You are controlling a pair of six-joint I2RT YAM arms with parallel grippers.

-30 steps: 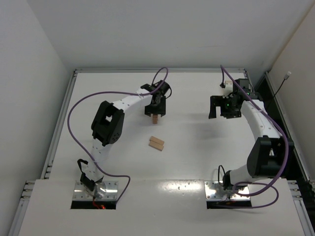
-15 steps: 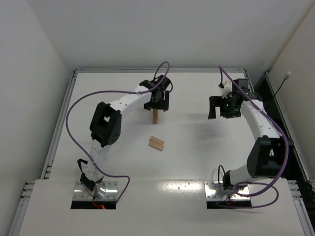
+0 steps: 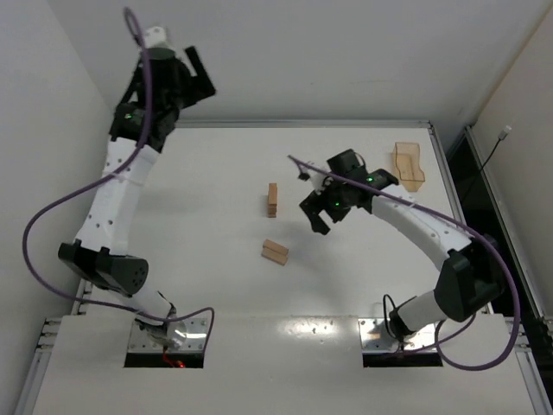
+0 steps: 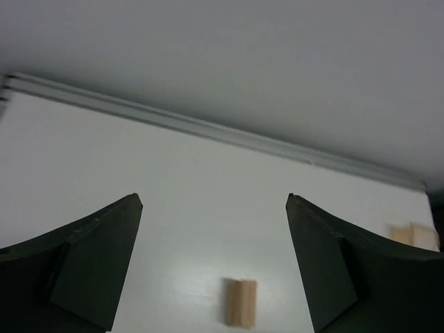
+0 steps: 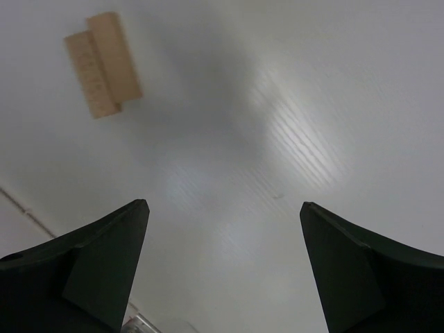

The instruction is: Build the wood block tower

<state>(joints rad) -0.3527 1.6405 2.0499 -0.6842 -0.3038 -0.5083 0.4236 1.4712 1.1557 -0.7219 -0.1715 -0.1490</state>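
The tower (image 3: 272, 200) is a short narrow stack of tan wood blocks standing free mid-table. It shows blurred in the left wrist view (image 4: 241, 302). Two more wood blocks (image 3: 276, 252) lie side by side just in front of it, also in the right wrist view (image 5: 104, 62). My left gripper (image 3: 194, 76) is raised high at the far left, open and empty (image 4: 211, 201). My right gripper (image 3: 315, 216) hovers just right of the tower, open and empty (image 5: 222, 208), over bare table.
A translucent orange tray (image 3: 409, 164) stands at the back right corner. The table's raised rail (image 3: 276, 124) runs along the back edge. White walls close in the left, back and right sides.
My left arm let go of the tower and swung up and away to the far left. My right arm moved from the back right in towards the tower, uncovering the orange tray.
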